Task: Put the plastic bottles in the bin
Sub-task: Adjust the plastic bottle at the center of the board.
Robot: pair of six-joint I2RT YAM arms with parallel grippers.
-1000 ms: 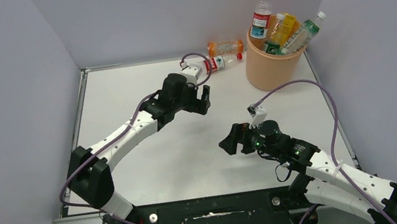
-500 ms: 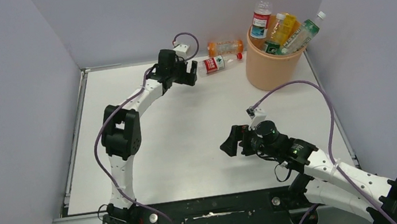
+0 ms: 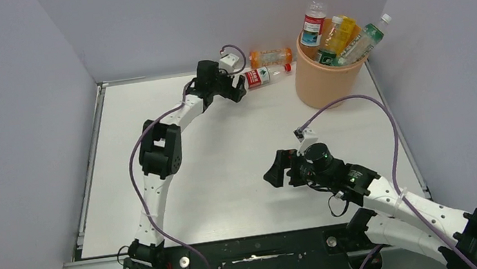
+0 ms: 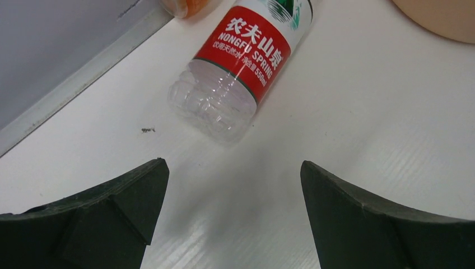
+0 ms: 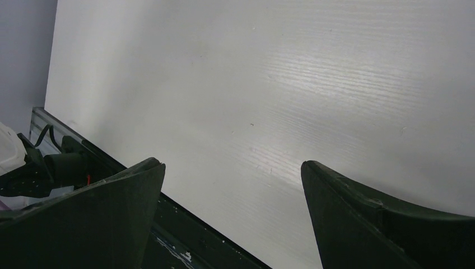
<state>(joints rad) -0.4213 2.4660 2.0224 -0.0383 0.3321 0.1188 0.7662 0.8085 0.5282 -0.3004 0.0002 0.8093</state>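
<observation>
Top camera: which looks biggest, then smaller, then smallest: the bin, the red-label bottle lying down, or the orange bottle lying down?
1. The bin, by far the largest.
2 and 3. The red-label bottle and the orange bottle look about the same size, so I can't rank them.

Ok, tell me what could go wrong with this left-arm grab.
1. The Nongfu Spring bottle lies on its side ahead of the open left jaws, not between them; a nudge could roll it toward the orange bottle by the wall.
2. The bin already has bottles sticking up past its rim, so another may not settle, or could knock one out.
</observation>
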